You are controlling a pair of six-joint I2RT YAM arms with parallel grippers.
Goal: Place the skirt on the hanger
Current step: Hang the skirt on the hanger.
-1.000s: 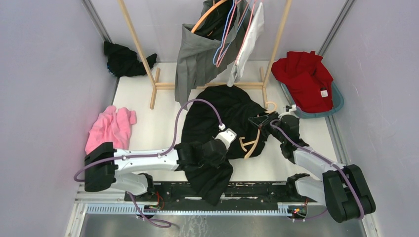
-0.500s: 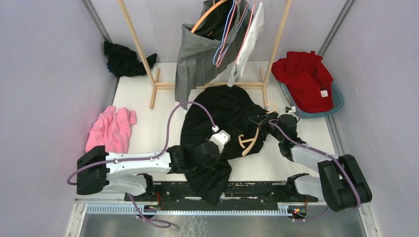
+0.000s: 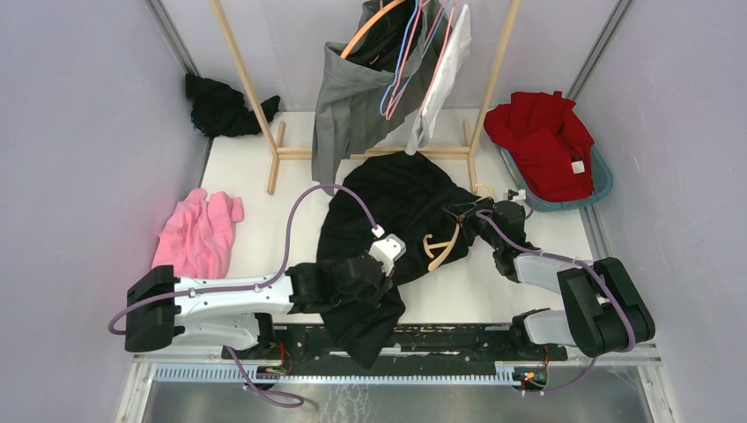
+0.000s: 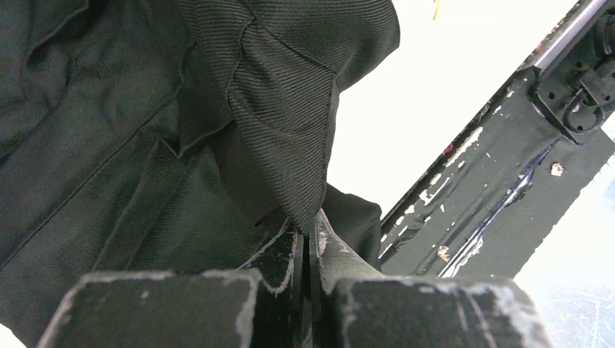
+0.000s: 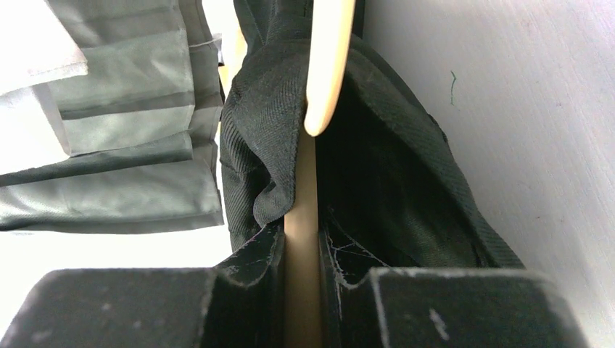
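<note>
The black skirt [image 3: 396,211] lies spread across the middle of the table, its near end drooping over the front edge. A wooden hanger [image 3: 440,247] lies partly inside it at the right. My left gripper [image 3: 363,275] is shut on a fold of the skirt [image 4: 283,145] near its front part. My right gripper [image 3: 476,220] is shut on the wooden hanger's bar [image 5: 303,239], with the skirt's edge [image 5: 265,145] draped over the hanger [image 5: 326,65] just ahead of the fingers.
A wooden clothes rack [image 3: 264,115] stands at the back with a grey skirt [image 3: 348,106], a white garment [image 3: 445,70] and coloured hangers. A pink cloth [image 3: 195,229] lies left, a black cloth [image 3: 220,106] back left, a teal basket [image 3: 601,189] with red cloth [image 3: 542,141] right.
My left arm has drawn back toward the near left, pulling the skirt's front part with it. My right gripper has shifted slightly left with the hanger.
</note>
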